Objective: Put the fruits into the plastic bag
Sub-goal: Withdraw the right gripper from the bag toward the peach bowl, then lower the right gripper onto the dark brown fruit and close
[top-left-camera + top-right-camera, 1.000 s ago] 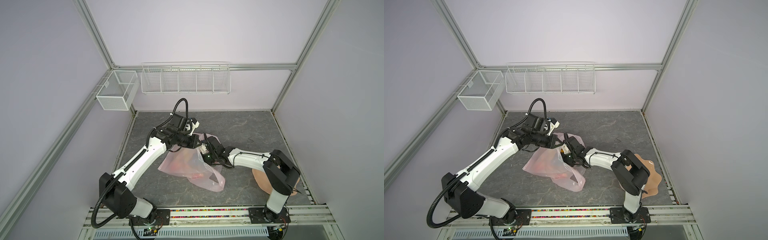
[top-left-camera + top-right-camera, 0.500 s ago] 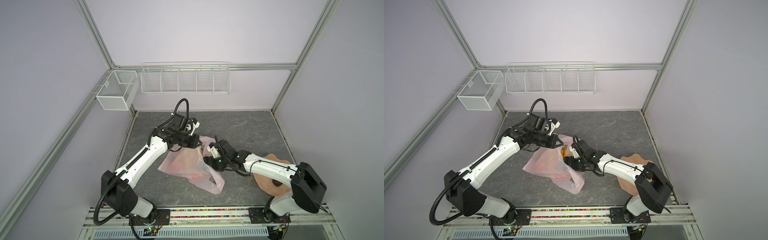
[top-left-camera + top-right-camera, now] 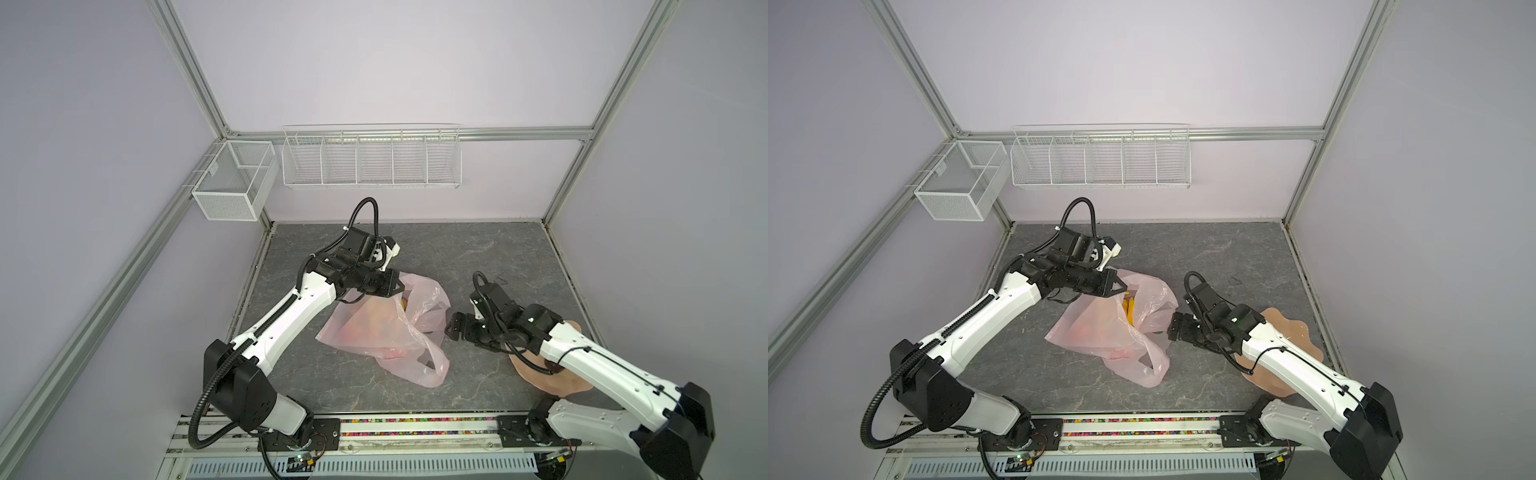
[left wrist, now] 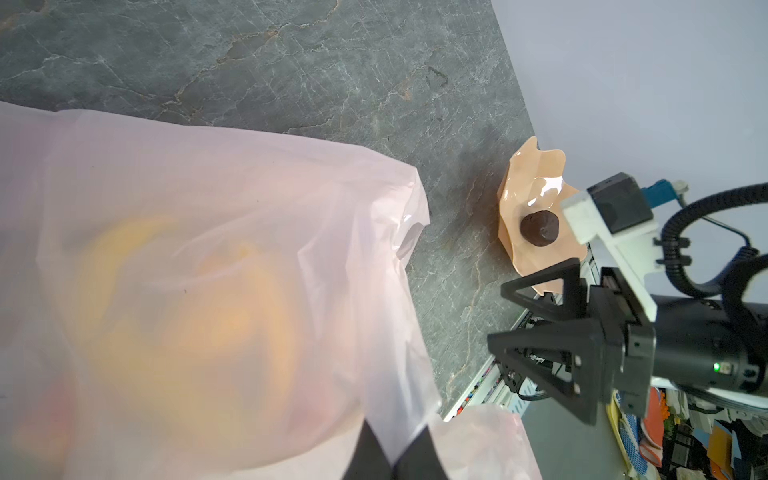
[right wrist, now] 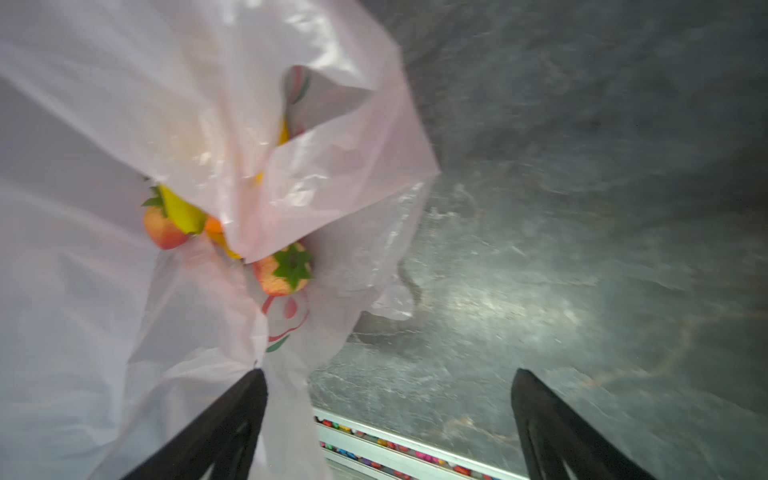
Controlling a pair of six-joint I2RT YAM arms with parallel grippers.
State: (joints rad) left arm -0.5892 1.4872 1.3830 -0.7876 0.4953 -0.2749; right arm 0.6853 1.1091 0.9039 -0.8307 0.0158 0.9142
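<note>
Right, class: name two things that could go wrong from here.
The left gripper pinches only a thin edge of the plastic bag; it may slip and the mouth collapse. A red fruit lies near the mouth and could roll out when the open right gripper brings the dark fruit.

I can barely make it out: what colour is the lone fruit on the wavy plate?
The fruit is dark brown, clearest in the left wrist view.

Plastic bag [image 3: 374,332] mid-table, fruits [image 5: 284,270] inside. Plate [image 3: 1293,332] right of bag; 1 lone fruit [image 4: 539,228] on plate. Right gripper [image 3: 449,330] between bag and plate.
</note>
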